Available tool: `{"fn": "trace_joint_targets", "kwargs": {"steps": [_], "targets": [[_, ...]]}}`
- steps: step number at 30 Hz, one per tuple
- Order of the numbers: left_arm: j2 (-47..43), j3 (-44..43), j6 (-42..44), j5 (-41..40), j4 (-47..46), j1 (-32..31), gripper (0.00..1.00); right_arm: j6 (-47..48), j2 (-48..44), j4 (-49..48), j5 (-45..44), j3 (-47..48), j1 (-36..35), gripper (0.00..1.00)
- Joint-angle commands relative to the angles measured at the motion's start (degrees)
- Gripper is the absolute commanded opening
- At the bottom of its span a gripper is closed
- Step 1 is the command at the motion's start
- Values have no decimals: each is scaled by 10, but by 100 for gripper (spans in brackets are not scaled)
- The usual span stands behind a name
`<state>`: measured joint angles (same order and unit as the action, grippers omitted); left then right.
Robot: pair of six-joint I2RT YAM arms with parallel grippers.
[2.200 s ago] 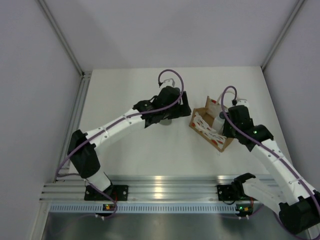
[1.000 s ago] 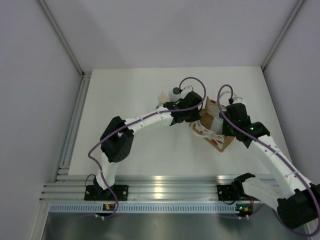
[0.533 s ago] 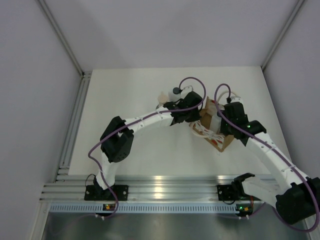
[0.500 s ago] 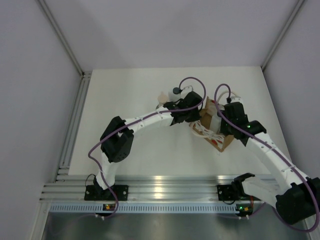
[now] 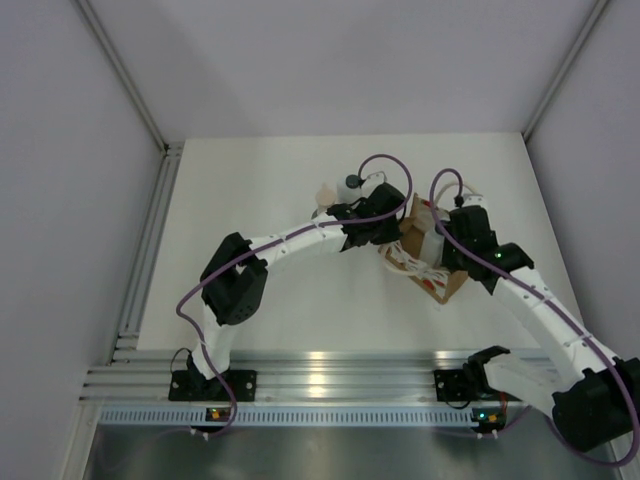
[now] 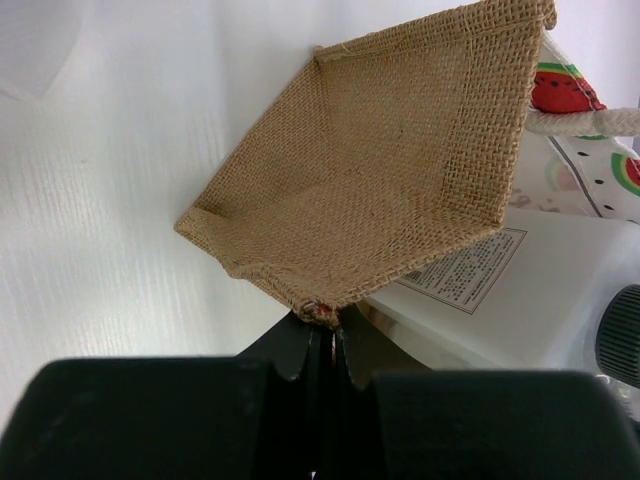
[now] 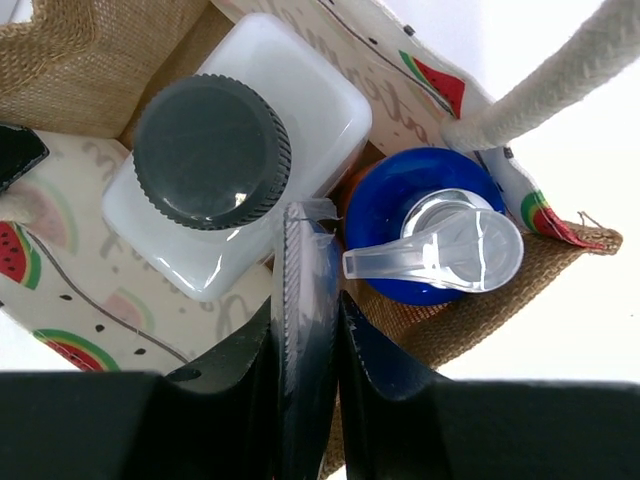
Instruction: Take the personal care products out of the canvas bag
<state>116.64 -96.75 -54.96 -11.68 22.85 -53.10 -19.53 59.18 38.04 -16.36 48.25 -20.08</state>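
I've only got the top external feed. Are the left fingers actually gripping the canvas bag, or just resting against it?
Observer: Gripping. The left wrist view shows the left fingers shut on a burlap corner of the canvas bag.
Operator: What's left inside?
Observer: The right wrist view shows a white bottle with a dark cap and a blue-capped bottle.
Operator: Are the right fingers holding either?
Observer: Neither; they point down between the two, with something thin and grey between them.

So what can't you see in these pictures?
- Right wrist: the body of the blue-capped bottle, hidden beneath its own cap and pump.
- Left wrist: a dark cap, cut off by the right edge.
- Top external: the right part of the canvas bag's inside, covered by the right arm.
- Top external: the two bottles outside it, too small for detail.
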Motion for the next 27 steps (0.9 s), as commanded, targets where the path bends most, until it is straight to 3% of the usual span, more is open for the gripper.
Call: {"fn": "trace_joint_targets", "kwargs": {"steps": [1, 10, 27], "targets": [[-10, -20, -1, -3, -19, -8, 0, -2, -28, -23, -17, -9, 9, 0], [-7, -20, -4, -4, -19, -8, 0, 28, -132, -104, 1, -46, 9, 0], [-2, -27, -1, -5, -18, -8, 0, 34, -160, -95, 5, -9, 8, 0]]}}
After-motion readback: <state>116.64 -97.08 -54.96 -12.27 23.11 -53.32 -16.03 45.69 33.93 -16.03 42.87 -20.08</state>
